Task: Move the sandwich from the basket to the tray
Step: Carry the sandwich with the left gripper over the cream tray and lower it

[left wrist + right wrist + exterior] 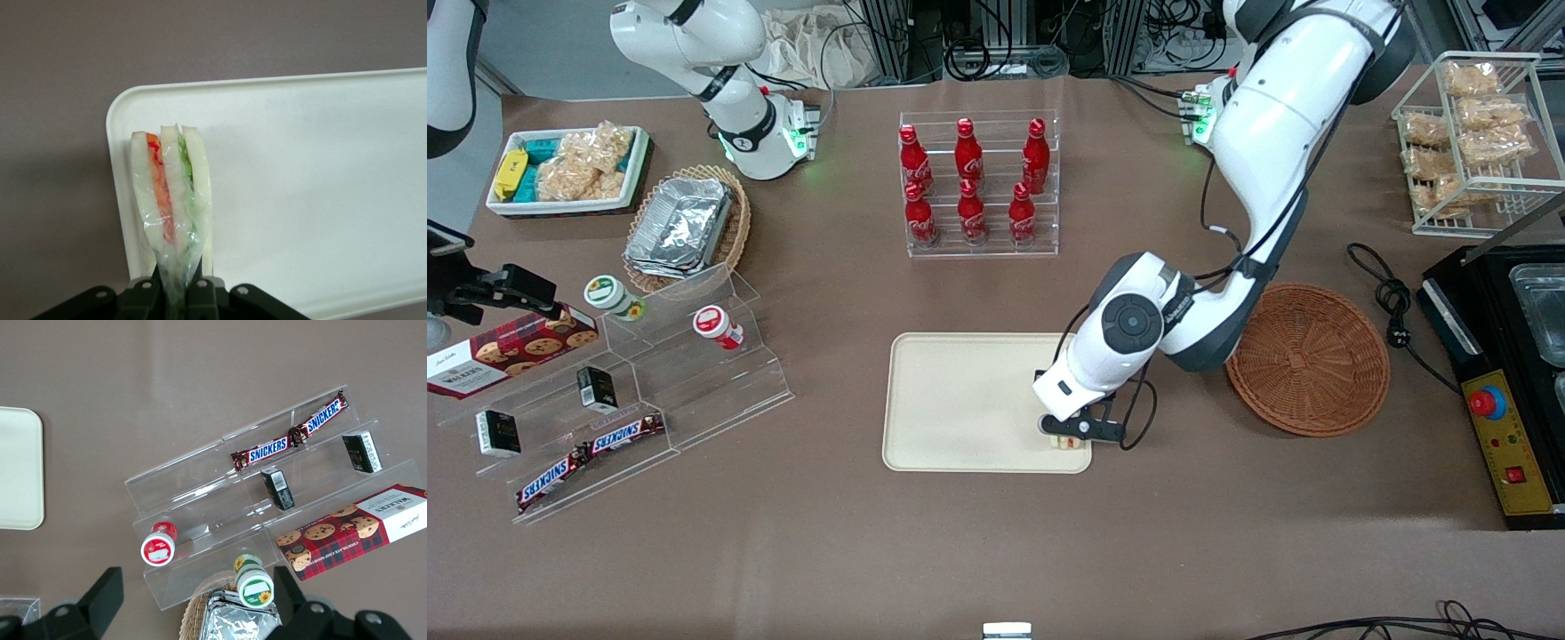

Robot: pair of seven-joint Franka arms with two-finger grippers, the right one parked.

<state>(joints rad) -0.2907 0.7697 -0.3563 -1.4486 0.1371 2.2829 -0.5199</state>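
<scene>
- We had the hand (1069,439) over the tray (951,400), at the tray's corner nearest the front tabletop edge and the basket (1307,358).
- Fingers (150,293) were closed on the sandwich (172,207), pinching its narrow wrapped end.
- Sandwich sat above that tray corner; contact with the tray unclear.
- Basket held nothing.

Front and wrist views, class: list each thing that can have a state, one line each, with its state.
sandwich: wrapped, held over a corner of the tray.
end effector: shut on the sandwich, above the tray corner nearest the basket.
basket: empty, upright on the table.
tray: flat on the table, bare apart from the sandwich over its corner.
cola bottles: six, capped, upright in their rack.
</scene>
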